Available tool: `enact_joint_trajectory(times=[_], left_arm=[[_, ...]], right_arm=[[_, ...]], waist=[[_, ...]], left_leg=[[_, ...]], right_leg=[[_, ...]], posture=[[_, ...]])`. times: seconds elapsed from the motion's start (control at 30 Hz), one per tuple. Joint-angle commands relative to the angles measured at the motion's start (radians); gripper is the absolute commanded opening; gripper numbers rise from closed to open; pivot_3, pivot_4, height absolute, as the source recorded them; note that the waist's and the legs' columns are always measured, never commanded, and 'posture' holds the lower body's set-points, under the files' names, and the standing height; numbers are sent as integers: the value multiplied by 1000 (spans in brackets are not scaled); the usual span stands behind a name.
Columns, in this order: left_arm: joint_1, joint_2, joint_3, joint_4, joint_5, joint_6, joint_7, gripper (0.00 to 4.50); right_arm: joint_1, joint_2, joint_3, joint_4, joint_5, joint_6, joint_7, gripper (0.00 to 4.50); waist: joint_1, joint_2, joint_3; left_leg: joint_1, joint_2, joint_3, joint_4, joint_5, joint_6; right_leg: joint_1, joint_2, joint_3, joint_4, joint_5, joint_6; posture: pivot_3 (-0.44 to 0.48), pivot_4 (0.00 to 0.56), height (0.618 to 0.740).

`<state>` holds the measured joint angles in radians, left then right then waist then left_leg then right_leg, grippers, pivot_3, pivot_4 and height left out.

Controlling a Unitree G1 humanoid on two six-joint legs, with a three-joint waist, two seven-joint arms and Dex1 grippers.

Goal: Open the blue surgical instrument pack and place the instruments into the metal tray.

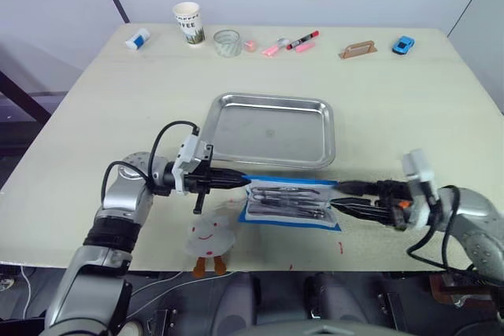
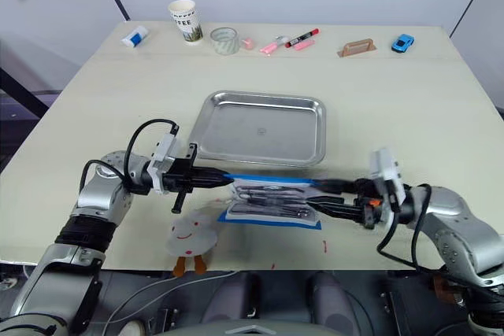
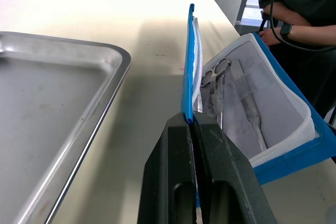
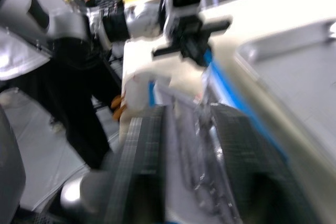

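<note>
One blue surgical instrument pack (image 1: 290, 202), one metal tray (image 1: 272, 131), two markers (image 1: 291, 42)

A pale table (image 1: 409, 116) carries the tray (image 1: 272, 131), the opened pack (image 1: 290, 203), a plush toy (image 1: 208, 238), and along its far edge a cup (image 1: 187, 23), tape roll (image 1: 227, 42), markers (image 1: 293, 42) and toy car (image 1: 403, 44).

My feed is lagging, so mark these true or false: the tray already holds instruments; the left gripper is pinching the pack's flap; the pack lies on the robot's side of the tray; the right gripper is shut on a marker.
1. The metal tray already holds instruments: false. It is bare; the instruments lie in the blue surgical instrument pack.
2. The left gripper is pinching the pack's blue flap: true.
3. The pack lies on the robot's side of the tray: true.
4. The right gripper is shut on a marker: false. It is open at the pack's end.
</note>
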<state>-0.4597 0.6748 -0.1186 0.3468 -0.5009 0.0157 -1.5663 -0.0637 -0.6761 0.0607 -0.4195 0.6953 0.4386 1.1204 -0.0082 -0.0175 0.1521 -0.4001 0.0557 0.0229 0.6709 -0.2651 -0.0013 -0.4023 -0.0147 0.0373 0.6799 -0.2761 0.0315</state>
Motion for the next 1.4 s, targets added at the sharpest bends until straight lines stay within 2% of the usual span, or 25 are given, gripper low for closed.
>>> enact_joint_trajectory(times=[0.03, 0.37, 0.83, 1.07, 1.4], left_arm=[[0, -3, -6, 9, 31, 9, -36, 0], [-92, -43, -47, 151, 148, -16, 5, 0], [-223, -169, -77, 436, 340, -173, 64, 0], [-269, -217, -53, 512, 367, -211, 112, 0], [-314, -242, -21, 592, 384, -238, 162, 0]], right_arm=[[6, 5, 52, 17, -90, -51, 0, 58], [39, -11, 181, 175, -327, -200, 31, 58], [28, 21, 188, 225, -369, -254, 42, 58], [31, 27, 185, 230, -374, -261, 40, 58], [31, 38, 183, 231, -384, -268, 34, 58]], waist=[[1, 0, 0], [3, 0, -1], [7, -1, -1], [26, -1, -1], [27, -1, -1]], left_leg=[[0, 0, 0, 0, 0, 0], [0, 0, 0, 0, 0, 0], [0, -1, 0, 1, 0, 0], [0, -1, -1, 2, 0, 0], [1, -1, -4, 4, 0, 0]], right_leg=[[0, 0, 0, 0, 0, 0], [0, 0, 0, 0, 0, 0], [1, 0, -1, 0, 0, 0], [2, 0, -1, 0, 0, 0], [6, 0, -3, 0, 0, 0]], posture=[[0, 150, 728], [0, 150, 728], [0, 150, 728], [0, 150, 728], [0, 150, 728]])
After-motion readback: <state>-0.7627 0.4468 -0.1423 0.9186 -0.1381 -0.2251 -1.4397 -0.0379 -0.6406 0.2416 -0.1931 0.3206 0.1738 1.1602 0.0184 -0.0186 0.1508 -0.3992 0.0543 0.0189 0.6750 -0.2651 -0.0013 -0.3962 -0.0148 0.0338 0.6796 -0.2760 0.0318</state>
